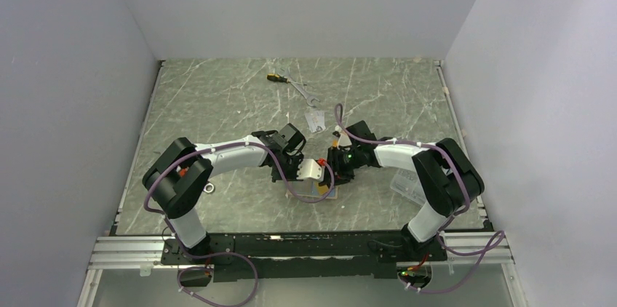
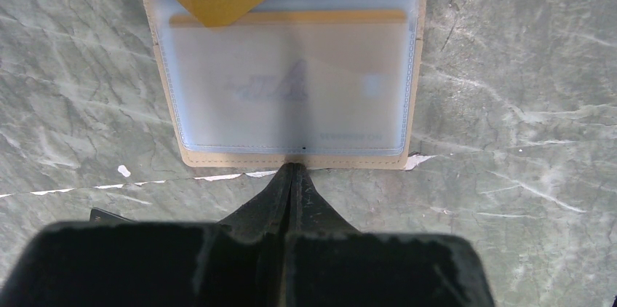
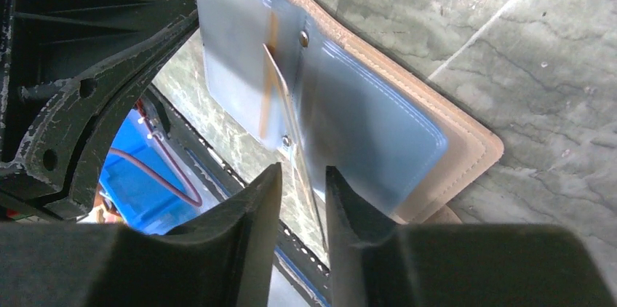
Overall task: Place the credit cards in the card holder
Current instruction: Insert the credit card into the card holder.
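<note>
At centre of the desk (image 1: 218,110) the card holder (image 2: 349,160) lies open, 12 o'clock of my shut, empty left claw (image 2: 292,170), tips touching its hem. My right claw (image 3: 303,183), part-open, straddles an upright card (image 3: 279,103), seemingly ungripped.

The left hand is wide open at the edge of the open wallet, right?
Not quite. The left hand is shut, its fingers pressed together, at the edge of the open card holder. The left wrist view shows it.
</note>
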Controlling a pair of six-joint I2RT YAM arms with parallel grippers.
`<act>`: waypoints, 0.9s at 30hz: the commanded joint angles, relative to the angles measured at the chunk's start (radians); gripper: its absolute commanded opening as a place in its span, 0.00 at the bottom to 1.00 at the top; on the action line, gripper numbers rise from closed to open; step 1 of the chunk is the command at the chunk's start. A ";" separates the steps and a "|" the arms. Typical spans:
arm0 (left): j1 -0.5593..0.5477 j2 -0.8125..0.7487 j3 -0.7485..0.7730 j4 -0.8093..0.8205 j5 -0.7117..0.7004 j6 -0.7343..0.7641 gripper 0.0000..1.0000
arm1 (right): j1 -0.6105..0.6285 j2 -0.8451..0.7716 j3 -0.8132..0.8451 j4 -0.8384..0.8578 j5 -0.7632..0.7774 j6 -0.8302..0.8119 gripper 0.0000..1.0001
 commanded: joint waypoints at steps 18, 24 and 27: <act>-0.006 0.020 -0.030 -0.030 -0.021 -0.002 0.02 | 0.003 0.078 -0.058 0.211 -0.119 0.111 0.00; -0.010 0.015 -0.038 -0.025 -0.022 -0.003 0.01 | 0.002 0.114 -0.080 0.281 -0.138 0.165 0.00; -0.011 0.014 -0.039 -0.025 -0.022 -0.002 0.01 | 0.003 0.121 -0.097 0.311 -0.139 0.187 0.00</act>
